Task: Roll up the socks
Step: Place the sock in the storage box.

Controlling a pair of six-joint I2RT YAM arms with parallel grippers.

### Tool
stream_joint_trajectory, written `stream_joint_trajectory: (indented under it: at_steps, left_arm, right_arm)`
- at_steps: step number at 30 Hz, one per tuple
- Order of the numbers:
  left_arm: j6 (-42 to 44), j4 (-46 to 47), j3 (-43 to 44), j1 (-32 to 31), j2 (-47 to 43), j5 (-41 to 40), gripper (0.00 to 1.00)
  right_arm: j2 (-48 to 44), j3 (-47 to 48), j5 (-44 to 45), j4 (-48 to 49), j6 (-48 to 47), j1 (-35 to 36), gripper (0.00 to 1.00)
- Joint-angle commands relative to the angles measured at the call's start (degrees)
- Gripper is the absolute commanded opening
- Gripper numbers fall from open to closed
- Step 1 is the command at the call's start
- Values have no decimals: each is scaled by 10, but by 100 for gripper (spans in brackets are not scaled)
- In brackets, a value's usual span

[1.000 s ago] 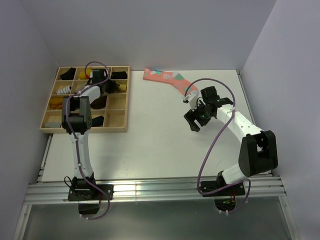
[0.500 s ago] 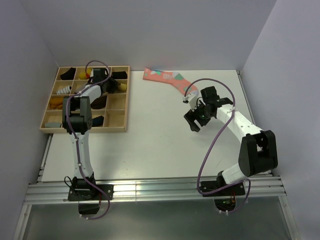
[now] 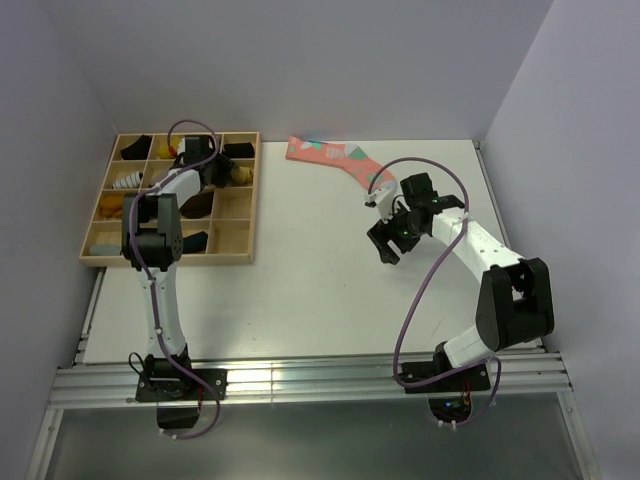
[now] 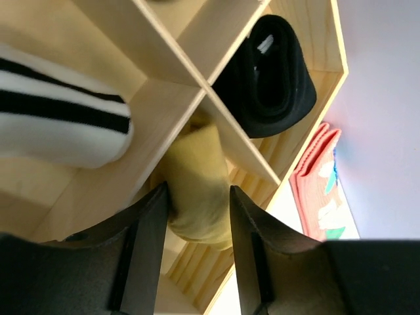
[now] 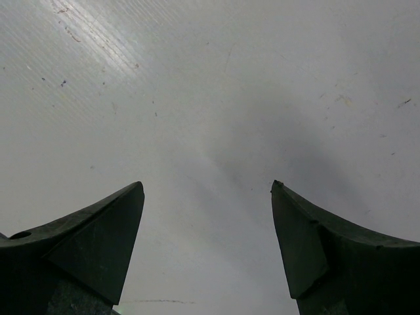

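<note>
– Barely anything moved in the last second: the left hand [image 4: 197, 193] crept a touch toward the far wall of the tray [image 3: 170, 258], and the right hand [image 3: 385, 243] stayed still.

– What did the left hand have?

– It was letting go of the mustard-tan sock [image 4: 197, 164], one finger [image 4: 151, 230] at each flank of it. The sock sat inside the tray, in a compartment along the wall that faced the pink sock [image 3: 335, 160].

– Was it lifted off the tray floor?

– I could not tell; the fingers hid its lower end.

– And its neighbours?

– A black rolled sock [image 4: 269, 79] lay in the adjoining compartment on the same wall of the tray. A striped sock [image 4: 59, 125], white with black bands, lay in the one across the dividers, further in from that wall.

– The right hand?

– Released, its fingers spread wide, held over bare counter [image 5: 210, 79], well apart from the tray, gripping nothing.

– The pink sock?

– It lay flat on the counter, off the tray's far corner, touching neither hand.
</note>
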Motion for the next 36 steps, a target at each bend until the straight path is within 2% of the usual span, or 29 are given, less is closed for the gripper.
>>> stream_joint_trajectory:
  at_steps: [1,7,16,25,31,36]
  left_arm:
    - [17,-36,-2,3,-42,-25,47]
    - [35,-79,23,3,-46,-34,47]
    - [51,-87,8,3,-68,-32,47]
    - [73,-84,-16,3,-98,-17,51]
    - [91,-74,-50,2,-152,-21,51]
    - [127,-72,-93,-5,-234,-28,51]
  right_arm:
    - [3,2,-7,3,-6,-5,85]
    - [11,11,-21,-3,-5,-5,85]
    - [19,20,-25,-12,-6,-5,85]
    - [35,26,-28,-11,-3,-5,85]
    - [21,28,-29,5,12,-6,86]
    - [-4,27,-41,25,38,-9,89]
